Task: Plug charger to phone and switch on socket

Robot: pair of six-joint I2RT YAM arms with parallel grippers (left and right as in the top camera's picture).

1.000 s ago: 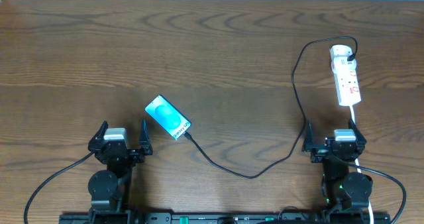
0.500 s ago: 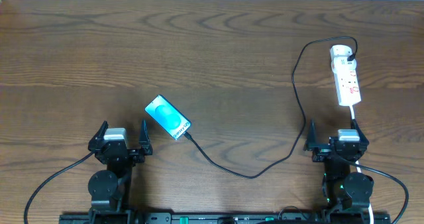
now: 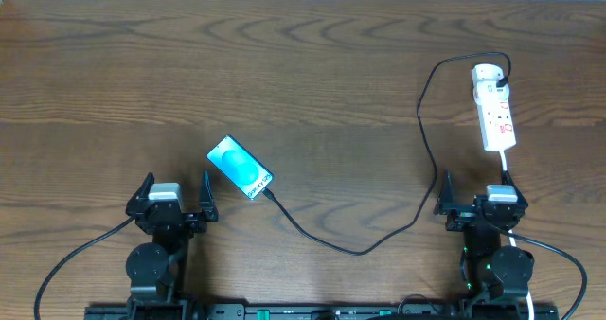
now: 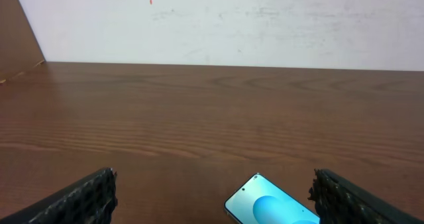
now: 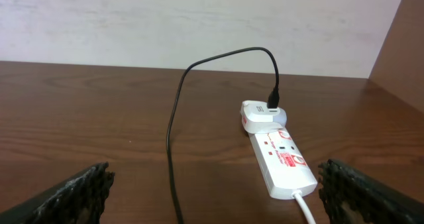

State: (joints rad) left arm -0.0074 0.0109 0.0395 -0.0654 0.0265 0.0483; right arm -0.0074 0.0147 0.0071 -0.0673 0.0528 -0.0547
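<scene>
The phone (image 3: 240, 167) lies face up and slantwise on the table, its cyan screen lit. It also shows low in the left wrist view as the phone (image 4: 271, 205). The charger (image 3: 355, 251) is a thin black cable. Its tip meets the phone's near end, and I cannot tell whether it is seated. The cable loops right and up to a white adapter (image 5: 260, 114) at the far end of the socket (image 3: 494, 107). The socket (image 5: 281, 161) is a white strip with red switches. My left gripper (image 3: 175, 189) stands open just left of the phone. My right gripper (image 3: 475, 192) stands open just below the socket, holding nothing.
The socket's white cord (image 5: 305, 208) runs back toward my right arm. The black cable (image 5: 173, 124) crosses the table just left of my right gripper's fingers. A pale wall (image 4: 218, 18) bounds the far edge of the wooden table (image 3: 303, 64).
My right gripper has shifted slightly to the right. The left arm, phone, cable and socket have not moved.
</scene>
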